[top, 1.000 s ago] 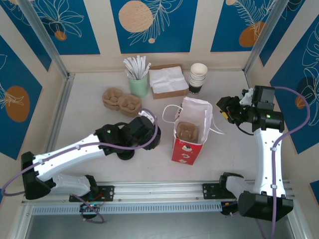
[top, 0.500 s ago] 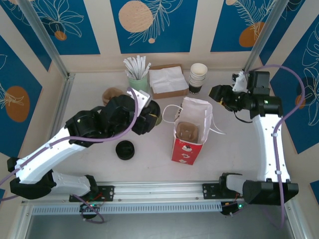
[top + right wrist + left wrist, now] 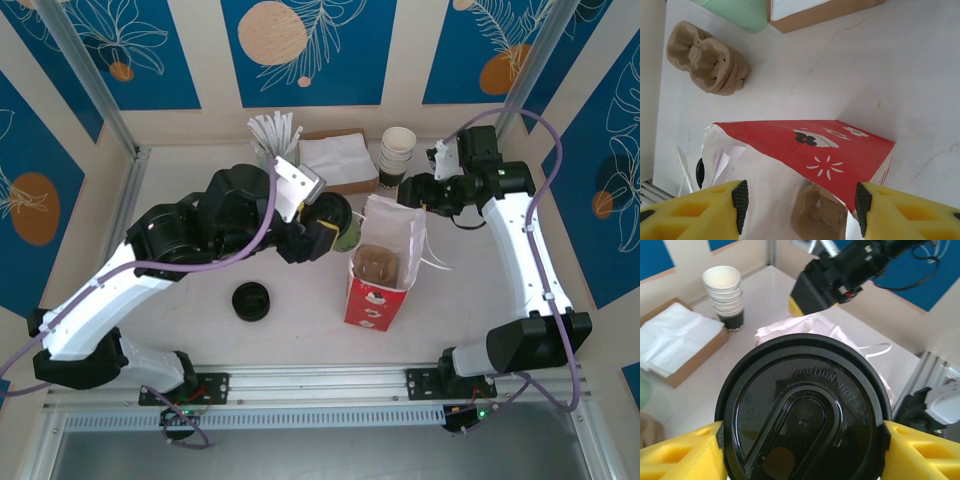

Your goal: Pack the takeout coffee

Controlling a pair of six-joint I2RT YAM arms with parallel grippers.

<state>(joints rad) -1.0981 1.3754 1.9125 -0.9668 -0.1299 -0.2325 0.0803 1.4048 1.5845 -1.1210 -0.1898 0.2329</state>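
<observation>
The left pincer (image 3: 800, 440) grips one takeout coffee (image 3: 802, 415), its yellow fingers (image 3: 675, 455) pressed to either side of the black lid, and holds the cup off the table. One red bag (image 3: 378, 290) stands open just to that pincer's right, with one pulp carrier (image 3: 378, 265) inside it. The right pincer (image 3: 800, 200) hangs over the far rim of the bag, jaws apart and nothing between them.

Beyond the right pincer stands one stack of lidless cream cups (image 3: 397, 155). To their left is one cardboard tray of white napkins (image 3: 335, 160), then one green cup of white sticks (image 3: 272, 135). One stack of pulp carriers (image 3: 707, 60) lies beyond the left pincer. One loose black lid (image 3: 250, 300) lies on the near side of the left pincer.

The table (image 3: 170, 180) is pale and off-white with faint veins. The walls (image 3: 300, 50) are cream with blue panels showing leaf outlines and orange discs, and metal posts stand in the corners.
</observation>
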